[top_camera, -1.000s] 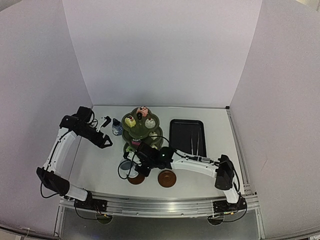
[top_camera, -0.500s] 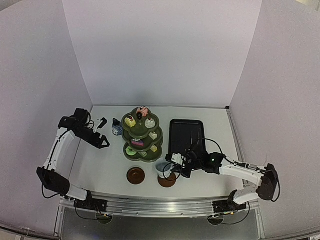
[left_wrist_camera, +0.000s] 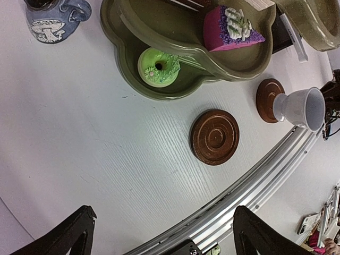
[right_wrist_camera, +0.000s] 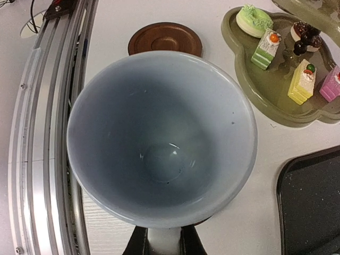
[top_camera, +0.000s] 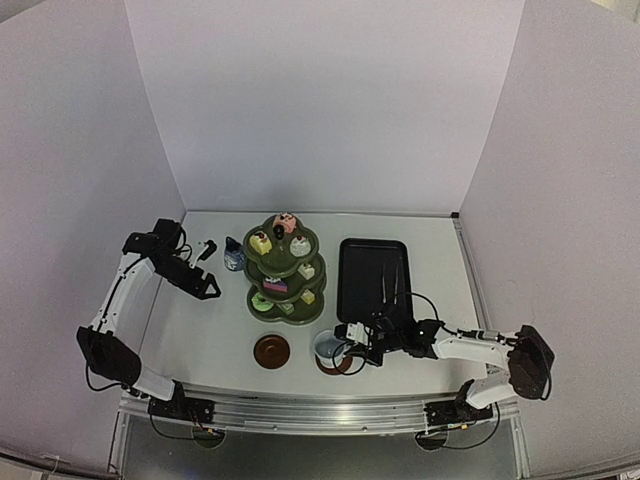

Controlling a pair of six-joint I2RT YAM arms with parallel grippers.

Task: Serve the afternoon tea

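My right end effector [top_camera: 347, 346] is closed firmly on the handle of the white glossy mug [top_camera: 327, 344], which has a funnel shape with a wide mouth and a narrow foot. The mug is at the near middle of the white grainy counter [top_camera: 200, 330], over the right round brown coaster [top_camera: 338, 364]. Whether the foot touches it, I cannot tell.

To do this step well, I think I must bring the narrow foot to the middle of the grooved rings and keep the mug upright. I should go down slowly and release only when it stands, because so small a foot can tip easily.

The left round brown coaster [top_camera: 271, 350] lies bare, just beside. My left end effector [top_camera: 211, 268] is wide open and holds nothing, near the small blue-and-white pot [top_camera: 234, 256]. The dark green three-tier scalloped stand [top_camera: 285, 270] carries the tiny colourful cakes [top_camera: 275, 287] on smooth, wavy-edged tiers.
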